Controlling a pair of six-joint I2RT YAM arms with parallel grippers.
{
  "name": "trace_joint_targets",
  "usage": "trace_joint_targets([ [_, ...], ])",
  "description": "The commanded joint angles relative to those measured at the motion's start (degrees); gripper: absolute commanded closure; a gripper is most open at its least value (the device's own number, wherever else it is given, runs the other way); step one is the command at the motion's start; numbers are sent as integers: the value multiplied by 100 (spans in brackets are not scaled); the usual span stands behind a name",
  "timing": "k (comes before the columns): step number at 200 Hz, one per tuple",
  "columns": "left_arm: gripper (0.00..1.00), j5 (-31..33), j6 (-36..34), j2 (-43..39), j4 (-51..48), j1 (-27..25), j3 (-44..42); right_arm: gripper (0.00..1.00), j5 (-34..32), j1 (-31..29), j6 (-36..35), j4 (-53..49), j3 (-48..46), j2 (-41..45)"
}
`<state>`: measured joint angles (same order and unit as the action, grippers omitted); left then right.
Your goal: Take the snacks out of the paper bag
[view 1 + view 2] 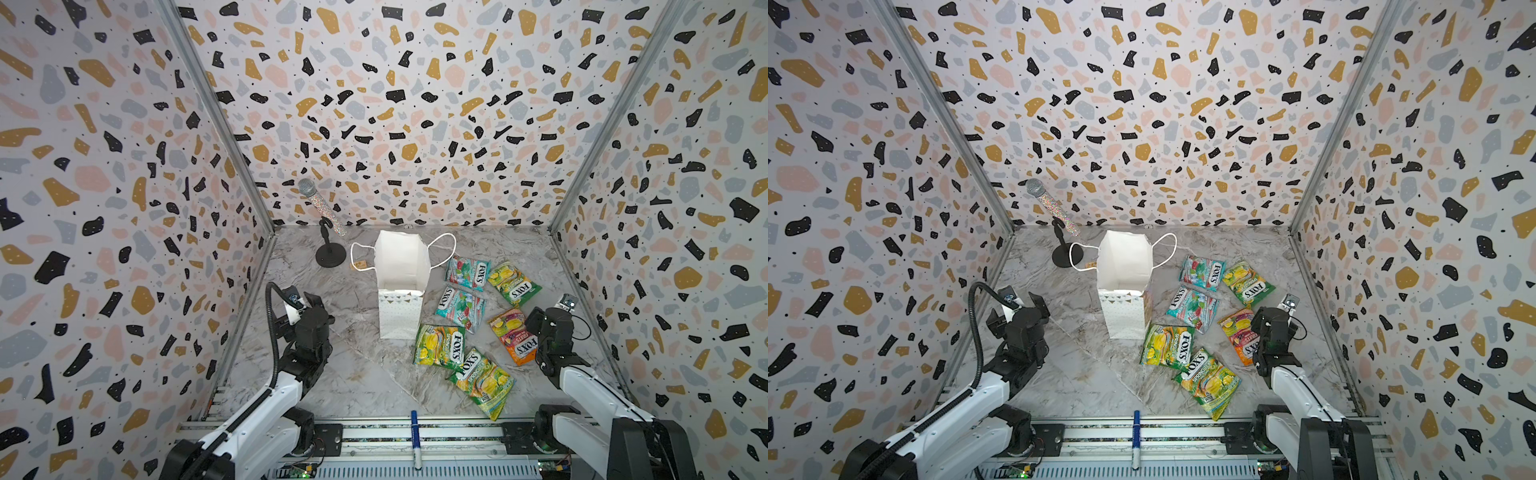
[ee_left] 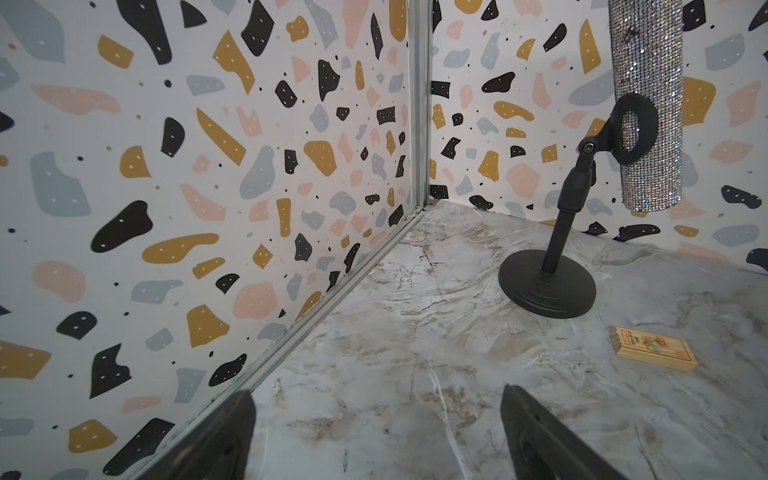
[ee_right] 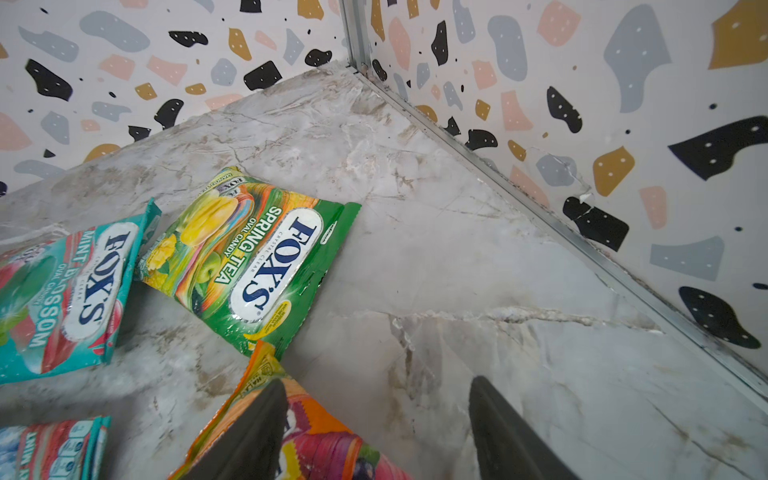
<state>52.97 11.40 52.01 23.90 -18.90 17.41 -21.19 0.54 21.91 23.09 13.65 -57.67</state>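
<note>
In both top views I saw a marble tabletop point(image 1: 340, 374) boxed in by speckled walls point(image 1: 104, 187). The paper bag point(image 1: 400, 307) stood upright mid-table, and all six snacks point(image 1: 440, 347) lay outside to its right. A microphone stand point(image 1: 330, 254) stood just beside its left handle.

Left wrist view: the left gripper point(image 2: 374, 436) hung apart over bare marble, near a wooden block point(image 2: 654, 349).

Right wrist view: the right gripper point(image 3: 374, 432) gaped empty, one finger point(image 3: 249, 440) over the orange packet point(image 3: 316, 424).

Microphone left — bag point(image 1: 401, 320) centre, packets point(image 1: 440, 352) right
</note>
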Motion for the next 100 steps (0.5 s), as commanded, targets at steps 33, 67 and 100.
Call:
trace_joint_targets([
  [33, 1, -937, -912, 718, 2468, 323, -515, 29, 484, 12, -712, 2607, -657, -195],
  [67, 0, -1739, -1104, 1127, 3225, 611, -763, 30, 1062, -48, -1237, 3614, -819, -757],
  [100, 0, -2230, -1289, 1439, 3892, 759, -1000, 30, 1290, -323, -1801, 4640, -965, -1133],
])
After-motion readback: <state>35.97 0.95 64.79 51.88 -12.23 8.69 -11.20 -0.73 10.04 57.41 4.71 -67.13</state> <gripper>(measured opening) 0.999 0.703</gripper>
